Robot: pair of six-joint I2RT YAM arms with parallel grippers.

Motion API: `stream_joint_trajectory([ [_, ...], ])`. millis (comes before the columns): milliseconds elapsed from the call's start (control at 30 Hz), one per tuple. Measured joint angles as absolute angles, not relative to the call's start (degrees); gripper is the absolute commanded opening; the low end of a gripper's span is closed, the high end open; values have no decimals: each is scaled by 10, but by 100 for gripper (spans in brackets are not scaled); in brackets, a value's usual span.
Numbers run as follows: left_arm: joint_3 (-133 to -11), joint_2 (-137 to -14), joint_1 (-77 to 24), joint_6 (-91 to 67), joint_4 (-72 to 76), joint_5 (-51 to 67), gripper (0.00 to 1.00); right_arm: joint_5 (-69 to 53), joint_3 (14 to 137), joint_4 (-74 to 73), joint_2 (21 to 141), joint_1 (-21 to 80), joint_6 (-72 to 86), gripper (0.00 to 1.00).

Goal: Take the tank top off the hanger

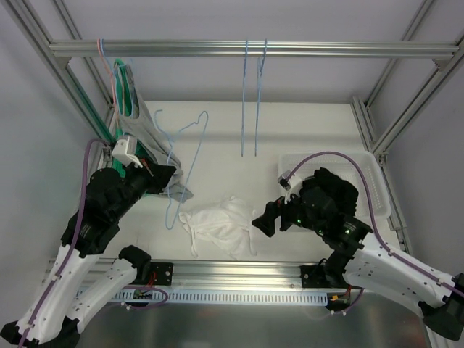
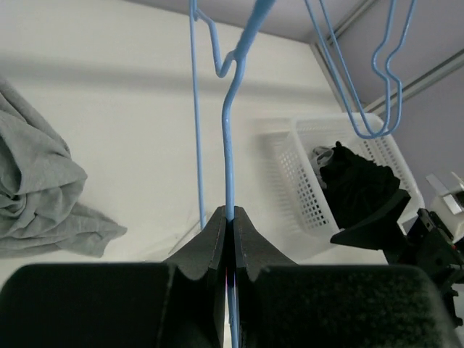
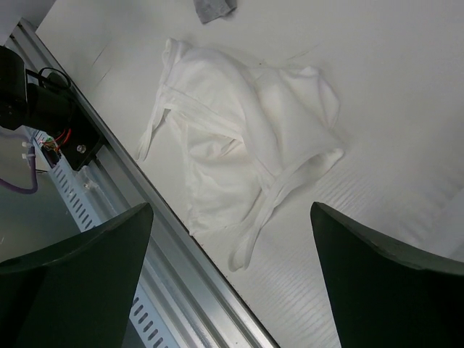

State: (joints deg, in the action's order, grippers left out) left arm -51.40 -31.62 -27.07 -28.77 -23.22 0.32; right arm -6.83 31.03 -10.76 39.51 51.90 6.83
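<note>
The white tank top (image 1: 217, 225) lies crumpled on the table near the front rail, free of any hanger; the right wrist view shows it with its straps spread (image 3: 239, 138). My right gripper (image 1: 262, 219) hovers just to its right, open, with nothing between its fingers (image 3: 230, 210). The bare light-blue wire hanger (image 1: 197, 148) hangs tilted over the table's left half. My left gripper (image 1: 168, 176) is shut on its wire, which runs up from between the pads (image 2: 232, 217) in the left wrist view, where the hanger (image 2: 228, 130) is empty.
A grey garment (image 1: 177, 192) hangs behind the left gripper (image 2: 36, 196). Green clothes (image 1: 123, 94) hang at the back left. Two empty blue hangers (image 1: 254, 94) hang from the rail. A white basket (image 1: 370, 174) stands at the right. The aluminium front rail (image 3: 181, 254) borders the tank top.
</note>
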Motion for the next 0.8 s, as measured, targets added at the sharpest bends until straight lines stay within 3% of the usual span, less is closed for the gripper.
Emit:
stream_joint_trajectory([
  [300,-712,-546,-328,-230,-248,-53,0,-50,310,-145,367,519,62,99],
  [800,-987,-748,-401,-128,-256,-137,0,-36,310,-175,338,519,51,99],
])
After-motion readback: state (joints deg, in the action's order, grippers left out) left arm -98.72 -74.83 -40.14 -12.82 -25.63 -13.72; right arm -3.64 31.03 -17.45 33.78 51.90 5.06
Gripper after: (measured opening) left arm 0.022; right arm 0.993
